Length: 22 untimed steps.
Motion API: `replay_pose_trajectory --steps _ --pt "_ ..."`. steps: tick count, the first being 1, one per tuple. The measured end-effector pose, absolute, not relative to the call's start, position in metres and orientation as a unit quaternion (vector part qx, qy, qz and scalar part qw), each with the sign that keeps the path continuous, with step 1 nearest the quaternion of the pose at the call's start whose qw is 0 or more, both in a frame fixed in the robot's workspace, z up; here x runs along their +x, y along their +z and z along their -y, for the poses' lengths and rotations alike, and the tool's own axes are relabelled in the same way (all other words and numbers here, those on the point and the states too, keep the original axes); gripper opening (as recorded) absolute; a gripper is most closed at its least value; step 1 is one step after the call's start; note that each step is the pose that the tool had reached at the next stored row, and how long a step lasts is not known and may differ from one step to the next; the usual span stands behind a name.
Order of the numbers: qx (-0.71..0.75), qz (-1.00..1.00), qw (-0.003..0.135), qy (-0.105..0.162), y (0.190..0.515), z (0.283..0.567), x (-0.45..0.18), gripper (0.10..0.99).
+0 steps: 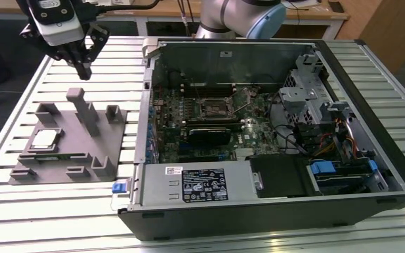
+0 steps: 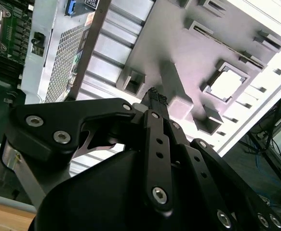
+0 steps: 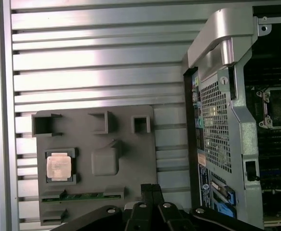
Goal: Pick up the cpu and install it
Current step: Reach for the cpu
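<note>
Gripper (image 1: 84, 73) noted at approx. 11 o'clock in the exterior view, hung above the far edge of the grey fixture (image 1: 69, 167) and apart from it. Jaws are seen closed together w/ nothing between them; no contact w/ any part is observed. Directly below the tips the tall post (image 1: 76, 96) is recorded as the nearest obstruction. The cpu (image 1: 44, 138) is found seated flat, pale top up, in a square recess of the fixture, at approx. 8 o'clock from that post. The recess rim is judged to be there to locate the chip and stop it sliding. Room at the chip: rim close on all sides, upright blocks (image 1: 115, 114) spread from 12 to 3 o'clock of it, open air above, so access is judged vertical only. The fixture is laid on the slatted table (image 1: 19, 211), w/ only a narrow strip of bare slats before the PC case (image 1: 273, 216) at 3 o'clock. The case is laid on its side, panel off, presumably so the board faces up. Its near wall forms a raised edge between fixture and board. Farthest, the socket (image 1: 213, 107) is seen near frame centre, judged unoccupied, w/ components crowded around it.
</note>
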<state>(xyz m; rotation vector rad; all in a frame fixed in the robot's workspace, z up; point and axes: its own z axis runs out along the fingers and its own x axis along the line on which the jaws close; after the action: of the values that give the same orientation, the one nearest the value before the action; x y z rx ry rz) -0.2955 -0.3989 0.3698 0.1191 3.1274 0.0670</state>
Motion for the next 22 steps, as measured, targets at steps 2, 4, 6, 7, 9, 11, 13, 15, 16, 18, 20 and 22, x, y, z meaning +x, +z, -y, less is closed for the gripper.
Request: replay_pose_trajectory --steps 2,4,6,7,9,11,13,15,16,18,20,22 --pt "0.038 -0.999 0.006 0.021 0.370 0.399 -0.298 0.106" --pt "0.038 -0.999 0.006 0.021 0.369 0.399 -0.300 0.106" --pt "0.038 -0.999 0.005 0.021 0.369 0.399 -0.302 0.106" --pt "0.038 -0.999 0.005 0.021 0.369 0.399 -0.304 0.106" --pt "0.038 -0.999 0.005 0.021 0.369 0.399 -0.306 0.106" --pt "0.038 -0.999 0.005 0.021 0.368 0.399 -0.308 0.106" --pt "0.038 -0.999 0.005 0.021 0.368 0.399 -0.310 0.106" --pt "0.038 -0.999 0.005 0.021 0.368 0.399 -0.313 0.106" --pt "0.038 -0.999 0.005 0.021 0.368 0.399 -0.314 0.106" --pt "0.038 -0.999 0.005 0.021 0.367 0.399 -0.316 0.106" --pt "0.038 -0.999 0.005 0.021 0.367 0.399 -0.319 0.106" --pt "0.038 -0.999 0.005 0.021 0.367 0.399 -0.321 0.106"
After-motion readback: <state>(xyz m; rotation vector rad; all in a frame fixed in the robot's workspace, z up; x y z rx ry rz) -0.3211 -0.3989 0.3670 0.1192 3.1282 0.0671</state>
